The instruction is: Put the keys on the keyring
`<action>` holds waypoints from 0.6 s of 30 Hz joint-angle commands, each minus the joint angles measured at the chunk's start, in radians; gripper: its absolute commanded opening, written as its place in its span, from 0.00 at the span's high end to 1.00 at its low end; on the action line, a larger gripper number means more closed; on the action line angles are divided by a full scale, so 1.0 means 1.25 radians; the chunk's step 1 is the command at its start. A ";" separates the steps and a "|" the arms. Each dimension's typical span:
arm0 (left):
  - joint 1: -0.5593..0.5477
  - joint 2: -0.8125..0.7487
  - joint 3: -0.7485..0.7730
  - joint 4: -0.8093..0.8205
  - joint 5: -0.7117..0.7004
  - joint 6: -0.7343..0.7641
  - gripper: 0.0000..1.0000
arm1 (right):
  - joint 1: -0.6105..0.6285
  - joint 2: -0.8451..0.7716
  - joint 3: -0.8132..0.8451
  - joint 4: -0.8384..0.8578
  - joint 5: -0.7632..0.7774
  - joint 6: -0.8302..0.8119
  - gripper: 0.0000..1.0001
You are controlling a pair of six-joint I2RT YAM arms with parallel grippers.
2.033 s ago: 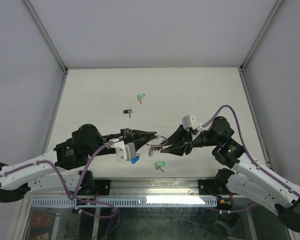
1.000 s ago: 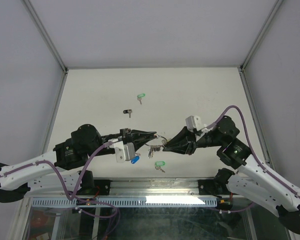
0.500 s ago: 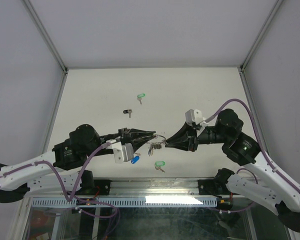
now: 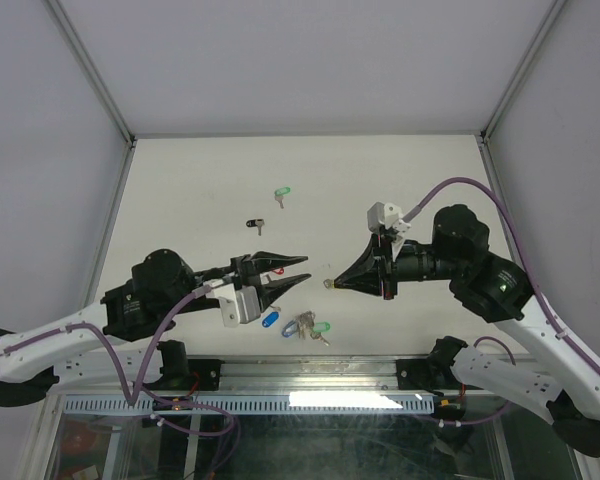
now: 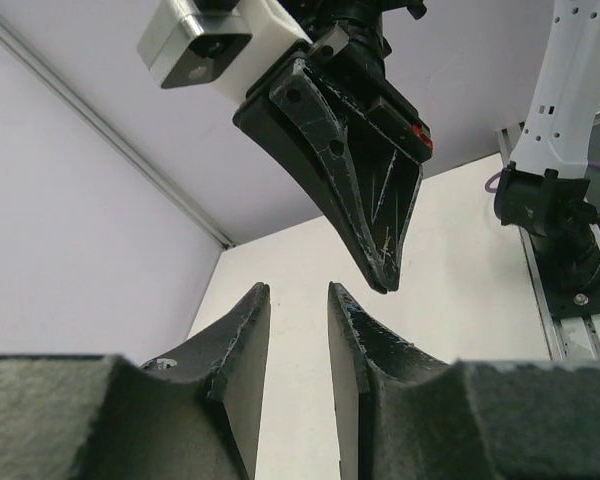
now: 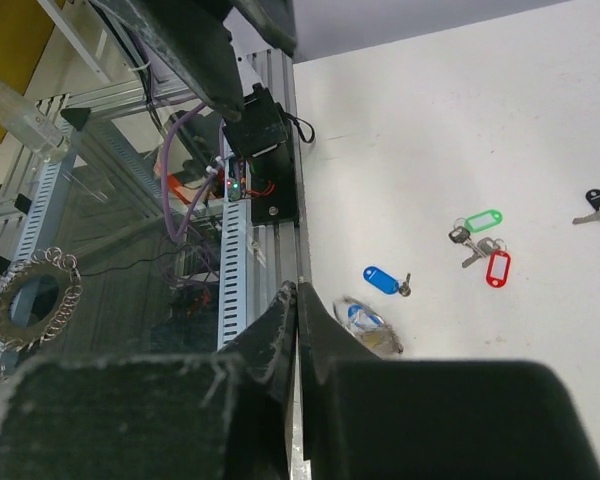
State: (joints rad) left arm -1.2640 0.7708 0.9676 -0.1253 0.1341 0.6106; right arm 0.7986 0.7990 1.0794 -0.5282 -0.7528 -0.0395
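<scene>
Picking up the keyring (image 4: 303, 322) lying on the desk (image 4: 400, 180) beside the blue-tagged key (image 4: 270, 320) looks like the step — left end effector (image 4: 306, 270) gapes empty, right end effector (image 4: 330, 284) is pinched shut. Descend straight, pinching wire, not tags.

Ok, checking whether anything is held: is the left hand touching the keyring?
Apart. The top view shows a plain gap between the open left hand and the keyring, which lies on the table beside the blue-tagged key.
</scene>
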 commanded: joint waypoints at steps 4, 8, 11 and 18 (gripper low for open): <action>-0.006 -0.027 -0.028 0.079 -0.012 -0.024 0.77 | 0.004 0.000 0.036 -0.030 0.125 0.041 1.00; -0.006 -0.027 -0.067 0.124 -0.131 -0.092 0.72 | 0.005 0.015 0.010 -0.036 0.291 0.084 1.00; -0.006 -0.033 -0.115 0.181 -0.233 -0.152 0.62 | 0.004 0.043 -0.010 -0.057 0.382 0.123 0.95; -0.005 -0.031 -0.187 0.236 -0.511 -0.321 0.43 | 0.005 0.045 -0.100 -0.016 0.457 0.253 0.71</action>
State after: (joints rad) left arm -1.2640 0.7391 0.7525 0.0700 -0.2447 0.3721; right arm 0.7994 0.8719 0.9966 -0.5964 -0.2810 0.1486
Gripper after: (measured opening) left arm 0.551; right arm 0.224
